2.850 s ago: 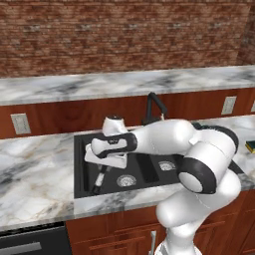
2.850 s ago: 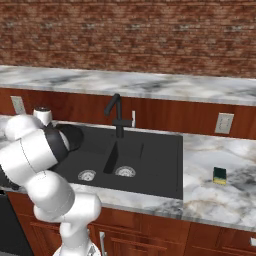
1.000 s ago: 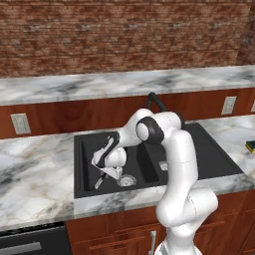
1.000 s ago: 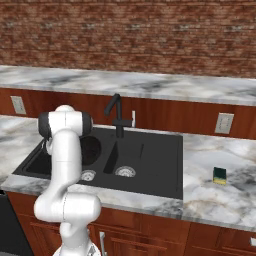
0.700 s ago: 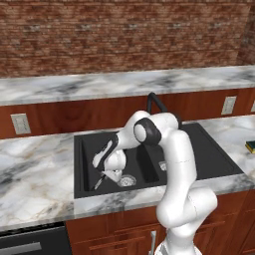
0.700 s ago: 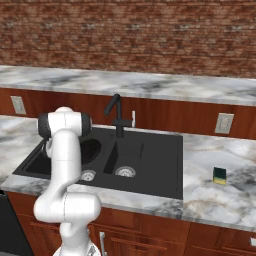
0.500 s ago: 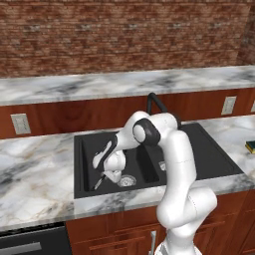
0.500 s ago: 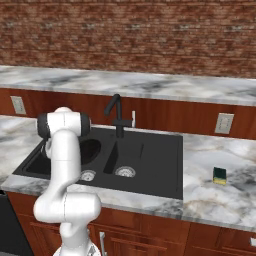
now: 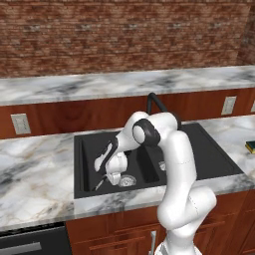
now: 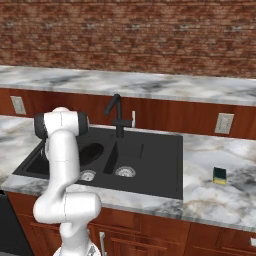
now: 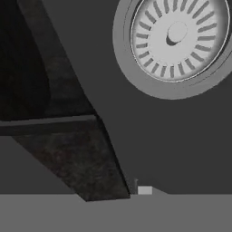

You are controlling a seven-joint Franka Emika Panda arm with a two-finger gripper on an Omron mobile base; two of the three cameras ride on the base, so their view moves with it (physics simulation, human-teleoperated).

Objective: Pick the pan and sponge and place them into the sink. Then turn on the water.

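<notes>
My gripper is low in the left basin of the black sink, shut on the pan's thin handle, whose grey tip sticks out toward the front wall. In the right base view the round black pan lies in that basin, partly behind my arm. The hand view has the dark handle running down beside the silver drain. The yellow and green sponge lies on the counter right of the sink; it also sits at the frame's right edge. No water shows at the faucet.
The black gooseneck faucet stands behind the divider between the basins. The right basin holds a second drain. Marble counter runs on both sides, with a brick wall behind and wall sockets below the upper ledge.
Since the earliest frame my arm has stretched out and sunk into the left basin with the pan. Over the last second it has hardly moved.
</notes>
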